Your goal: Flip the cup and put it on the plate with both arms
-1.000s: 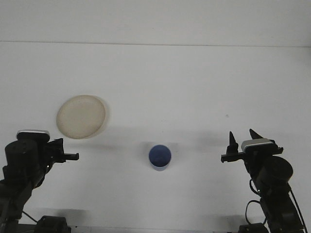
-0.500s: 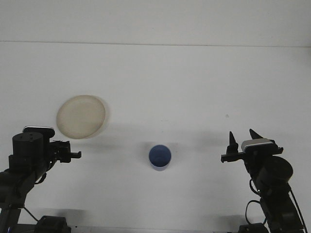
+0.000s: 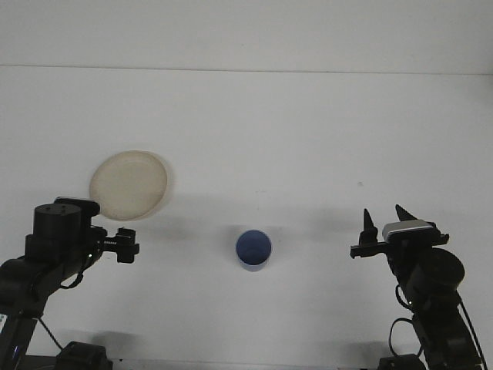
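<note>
Blue cup (image 3: 253, 249) sits on the white table (image 3: 293, 139), near the front edge and roughly midway between the left and right edges. Its blue top faces the camera; can't tell from this angle whether that's the open mouth or the base. Nothing is touching it.

Cream plate (image 3: 129, 185) lies flat toward the table's left edge, further from the front edge than the cup and well apart from it. Nothing on it.

Left gripper (image 3: 123, 249) is at the front-left, just below the plate's near rim, pointing right toward the cup. Fingers show as one dark block, so I cannot tell if they're apart or together. Holding nothing visible.

Right gripper (image 3: 385, 220) is at the front-right, well clear of the cup. Its two dark fingertips point away from the front edge with a plain gap between them: apart, nothing between.
</note>
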Robot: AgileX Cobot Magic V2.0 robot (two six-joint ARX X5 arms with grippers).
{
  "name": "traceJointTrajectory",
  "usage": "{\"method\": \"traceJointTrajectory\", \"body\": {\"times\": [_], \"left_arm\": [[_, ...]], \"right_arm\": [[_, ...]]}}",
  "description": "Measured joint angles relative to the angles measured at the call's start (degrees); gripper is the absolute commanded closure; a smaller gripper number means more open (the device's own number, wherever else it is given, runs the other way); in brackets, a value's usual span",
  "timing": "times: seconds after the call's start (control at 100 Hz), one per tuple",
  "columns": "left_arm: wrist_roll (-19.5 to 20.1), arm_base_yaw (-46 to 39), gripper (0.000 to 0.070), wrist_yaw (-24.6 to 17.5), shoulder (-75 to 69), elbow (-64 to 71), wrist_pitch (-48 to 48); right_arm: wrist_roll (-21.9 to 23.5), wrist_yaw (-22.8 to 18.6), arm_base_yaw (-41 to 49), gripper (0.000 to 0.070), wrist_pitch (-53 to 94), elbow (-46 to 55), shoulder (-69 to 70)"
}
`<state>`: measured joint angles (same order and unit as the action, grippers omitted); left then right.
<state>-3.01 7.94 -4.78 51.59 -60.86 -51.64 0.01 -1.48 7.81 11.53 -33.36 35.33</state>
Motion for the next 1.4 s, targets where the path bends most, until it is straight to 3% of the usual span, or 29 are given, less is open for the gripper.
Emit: {"method": "traceJointTrajectory", "body": {"times": [0.38, 0.76, 1.4], "left_arm": [[-5.57, 18.73, 0.0191, -1.42, 14.95, -10.38, 2.10], [-6.51, 33.18, 0.0182, -1.51, 34.16, -22.32, 2.99], [-6.60, 36.37, 0.0194, -1.55, 48.70, -23.08, 3.89]], "right_arm": [[0.00, 0.00, 0.00, 0.0251, 0.00, 0.00, 0.00], [0.00, -0.02, 0.00, 0.0251, 0.00, 0.00, 0.00], [0.00, 0.00, 0.00, 0.0251, 0.02, 0.00, 0.00]]}}
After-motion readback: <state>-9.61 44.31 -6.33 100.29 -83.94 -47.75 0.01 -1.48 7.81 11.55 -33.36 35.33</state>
